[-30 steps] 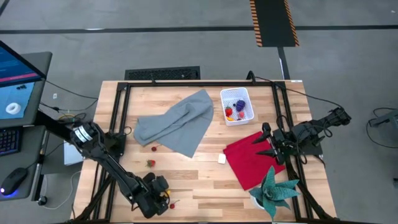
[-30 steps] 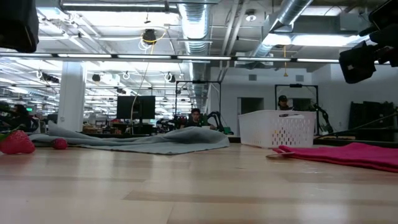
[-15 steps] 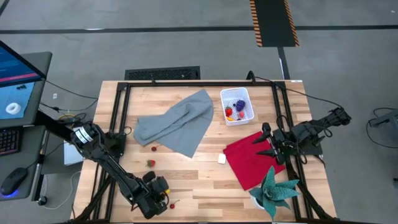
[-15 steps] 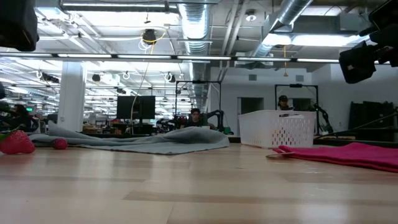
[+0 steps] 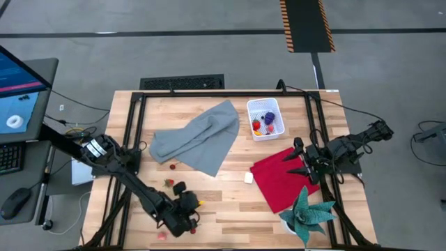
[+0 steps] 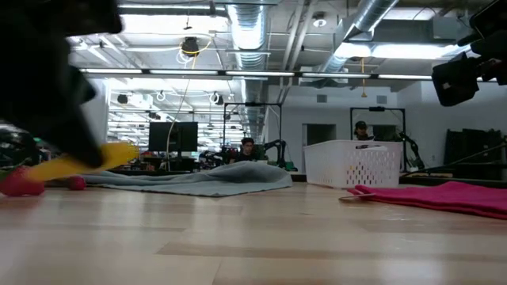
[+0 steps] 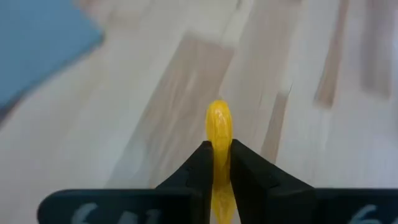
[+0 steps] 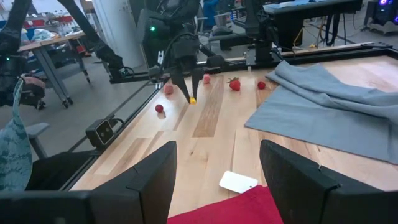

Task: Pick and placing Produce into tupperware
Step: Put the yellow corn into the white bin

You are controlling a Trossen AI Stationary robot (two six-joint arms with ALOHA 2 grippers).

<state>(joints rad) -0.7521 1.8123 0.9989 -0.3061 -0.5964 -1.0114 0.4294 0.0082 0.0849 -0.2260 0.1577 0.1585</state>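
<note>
The left gripper [image 7: 217,163] pinches a smooth, slim yellow piece [image 7: 218,127] above the pale wood-grain worktop [image 7: 298,74]. The right gripper [image 8: 214,163], fingers spread, waits over the red cloth [image 5: 282,179].

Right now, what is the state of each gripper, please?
Left gripper: jaws closed on a yellow produce piece.
Right gripper: jaws open, holding nothing, above the red cloth.
</note>
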